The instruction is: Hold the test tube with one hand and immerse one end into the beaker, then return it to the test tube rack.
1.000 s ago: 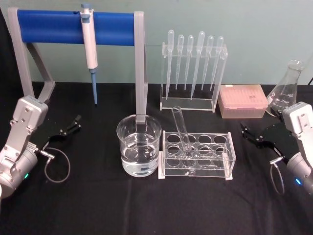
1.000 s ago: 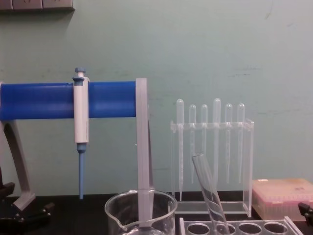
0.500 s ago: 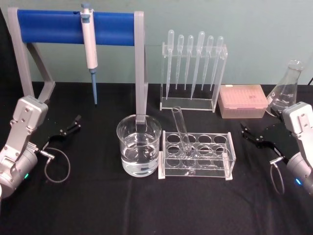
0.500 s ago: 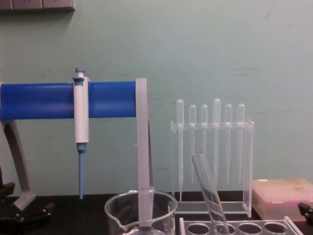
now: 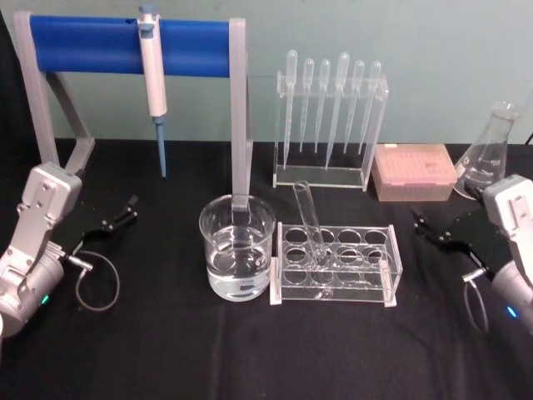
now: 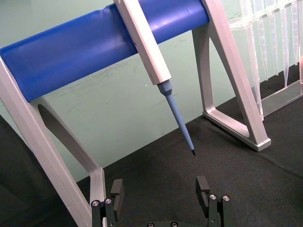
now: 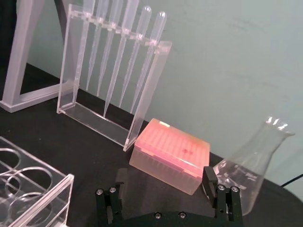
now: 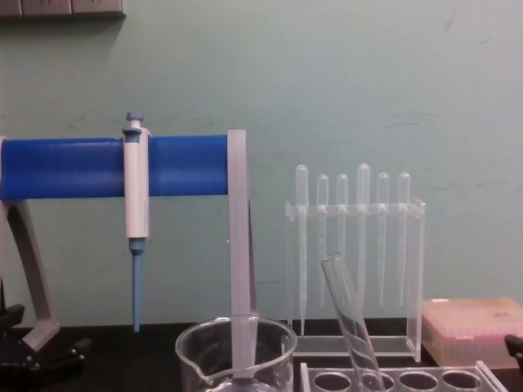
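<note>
The test tube point(image 5: 310, 223) leans in the clear acrylic rack point(image 5: 385, 275) at the table's middle, open end up; from the chest view the test tube point(image 8: 347, 318) tilts left. The beaker point(image 5: 237, 254), part full of clear liquid, stands just left of the rack, and its rim and spout show in the chest view as the beaker point(image 8: 237, 351). My left gripper point(image 5: 121, 213) rests open at the left, empty; the left wrist view has the left gripper point(image 6: 160, 189) with jaws wide apart. My right gripper point(image 5: 420, 226) sits open right of the rack, the right gripper point(image 7: 161, 189) empty too.
A blue-barred stand point(image 5: 125, 43) holds a white-and-blue pipettor point(image 5: 152, 79) behind the beaker. A pipette rack point(image 5: 329, 125), a pink tip box point(image 5: 414, 171) and a conical flask point(image 5: 487, 154) line the back right. Black cloth covers the table.
My right arm has drifted slightly to the right. The left arm, tube and beaker have not moved.
</note>
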### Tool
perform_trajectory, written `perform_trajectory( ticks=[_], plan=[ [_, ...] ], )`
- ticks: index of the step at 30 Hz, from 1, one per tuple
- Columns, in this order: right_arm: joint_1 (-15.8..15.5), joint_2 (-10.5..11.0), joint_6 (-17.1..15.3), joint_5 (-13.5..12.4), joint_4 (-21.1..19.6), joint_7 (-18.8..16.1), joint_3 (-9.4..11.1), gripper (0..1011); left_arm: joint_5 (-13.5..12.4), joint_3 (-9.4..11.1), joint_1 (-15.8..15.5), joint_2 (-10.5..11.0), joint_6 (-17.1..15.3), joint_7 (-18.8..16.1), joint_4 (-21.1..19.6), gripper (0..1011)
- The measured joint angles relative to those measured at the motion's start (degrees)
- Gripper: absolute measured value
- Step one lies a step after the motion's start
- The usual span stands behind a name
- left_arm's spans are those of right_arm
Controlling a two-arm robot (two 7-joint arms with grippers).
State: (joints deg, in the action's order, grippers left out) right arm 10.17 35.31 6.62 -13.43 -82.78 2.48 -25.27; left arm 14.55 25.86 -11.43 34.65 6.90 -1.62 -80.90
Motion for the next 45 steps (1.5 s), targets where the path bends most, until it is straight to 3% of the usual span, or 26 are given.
perform_trajectory(
  ticks=[4,9,13,15,17,19,23,27,35,41,45],
  plan=[
    [-3.6,1.8,-0.7,1.4,-5.0,1.5,1.5,1003,0.0,0.0,0.0,0.0,0.0,0.0,0.0,1000],
    [-8.1,4.1,-1.9,1.1,-11.8,1.8,3.3,1003,0.0,0.0,0.0,0.0,0.0,0.0,0.0,1000],
    [-10.6,5.4,-2.4,-1.0,-16.4,-0.9,4.0,1002,0.0,0.0,0.0,0.0,0.0,0.0,0.0,1000],
    [-10.8,5.6,-2.7,-2.5,-18.3,-3.9,3.6,1003,0.0,0.0,0.0,0.0,0.0,0.0,0.0,1000],
    [-10.5,5.6,-2.9,-3.4,-18.9,-6.0,3.1,1003,0.0,0.0,0.0,0.0,0.0,0.0,0.0,1000],
    [-8.5,4.7,-3.9,-5.5,-19.3,-11.1,1.7,1003,0.0,0.0,0.0,0.0,0.0,0.0,0.0,1000],
    [-5.8,3.2,-5.3,-6.5,-18.5,-14.9,0.1,1003,0.0,0.0,0.0,0.0,0.0,0.0,0.0,1000],
    [-1.3,0.1,-7.9,-6.6,-16.1,-19.3,-2.4,1003,0.0,0.0,0.0,0.0,0.0,0.0,0.0,1000],
    [4.2,-4.2,-11.9,-5.5,-11.8,-23.0,-5.0,1002,0.0,0.0,0.0,0.0,0.0,0.0,0.0,1000],
    [6.3,-5.3,-14.4,-3.1,-11.0,-23.7,-5.8,995,0.0,0.0,0.0,0.0,0.0,0.0,0.0,1000],
    [6.7,-5.8,-15.6,-2.2,-11.0,-24.1,-5.7,927,0.0,0.0,0.0,0.0,0.0,0.0,0.0,1000]
  ],
)
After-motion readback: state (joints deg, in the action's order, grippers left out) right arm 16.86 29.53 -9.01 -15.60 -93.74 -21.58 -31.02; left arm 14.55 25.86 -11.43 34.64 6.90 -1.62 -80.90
